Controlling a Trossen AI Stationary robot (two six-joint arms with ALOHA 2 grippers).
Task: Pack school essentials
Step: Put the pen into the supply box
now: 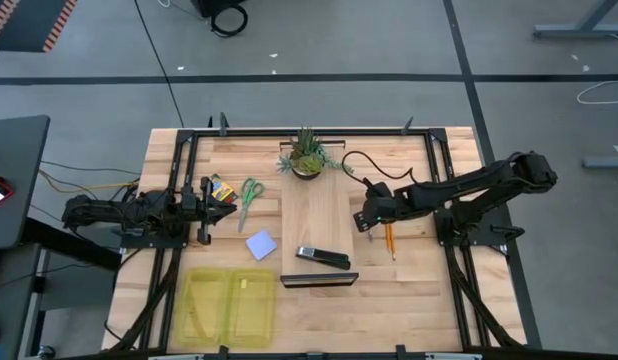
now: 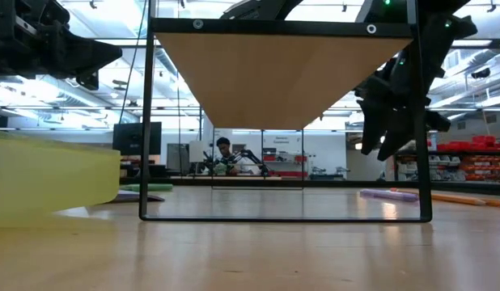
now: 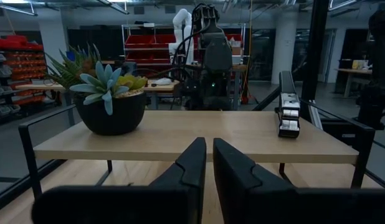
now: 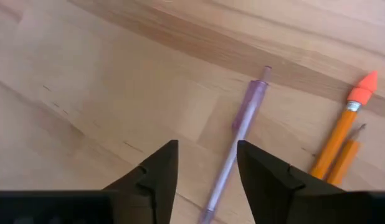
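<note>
wooden table [image 1: 419, 290], pale planks, dark metal frame round its edge. raised wooden shelf [image 1: 315, 215] at centre; on it a small potted plant [image 1: 306, 155] at the far end and a black stapler [image 1: 322, 257] at the near end. the shelf stands between the two arms.

left of the shelf: crayon box [image 1: 222, 188], green-handled scissors [image 1: 248, 198], pale blue note pad [image 1: 261, 245], all lying apart on the table. yellow translucent tray [image 1: 225, 306] at the near left corner, a small yellowish item inside.

right of the shelf: purple pen [image 4: 237, 137] and two orange pencils [image 4: 339, 144] lying side by side on the table.

right gripper [image 4: 206, 165]: fingers parted, holding nothing, hovering just above the pen.

left gripper [image 3: 209, 160]: fingers almost together, holding nothing, near the crayon box, pointing at the shelf.

room: grey floor with cables, red storage bins, a person seated far off.
</note>
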